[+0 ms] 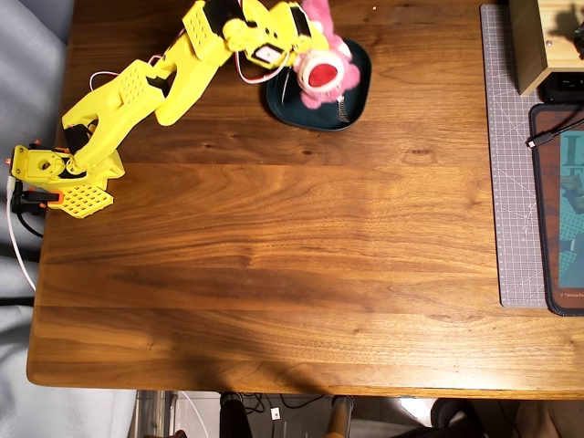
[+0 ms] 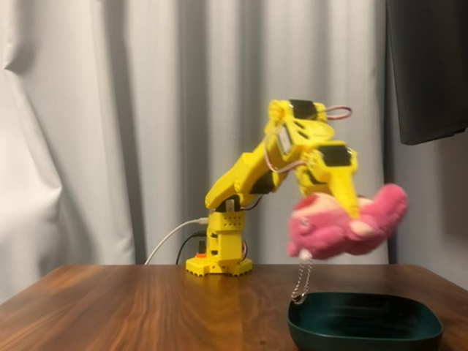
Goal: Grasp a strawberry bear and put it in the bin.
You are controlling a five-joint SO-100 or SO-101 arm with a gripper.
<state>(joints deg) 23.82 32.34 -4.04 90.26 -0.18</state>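
The strawberry bear (image 1: 323, 66) is a fuzzy pink plush with a red nose. It hangs in the air over the bin (image 1: 354, 93), a dark teal dish near the table's far edge. My yellow gripper (image 1: 307, 40) is shut on the bear's back. In the fixed view the bear (image 2: 344, 228) hangs a little above the bin (image 2: 365, 323), lying sideways in the gripper (image 2: 346, 199). A small metal chain (image 2: 300, 281) dangles from the bear down to the bin's left rim.
The arm's base (image 1: 50, 175) is bolted at the table's left edge. A wooden box (image 1: 531, 46), a grey cutting mat (image 1: 511, 182) and a dark mat (image 1: 561, 210) with a cable line the right side. White curtains hang behind.
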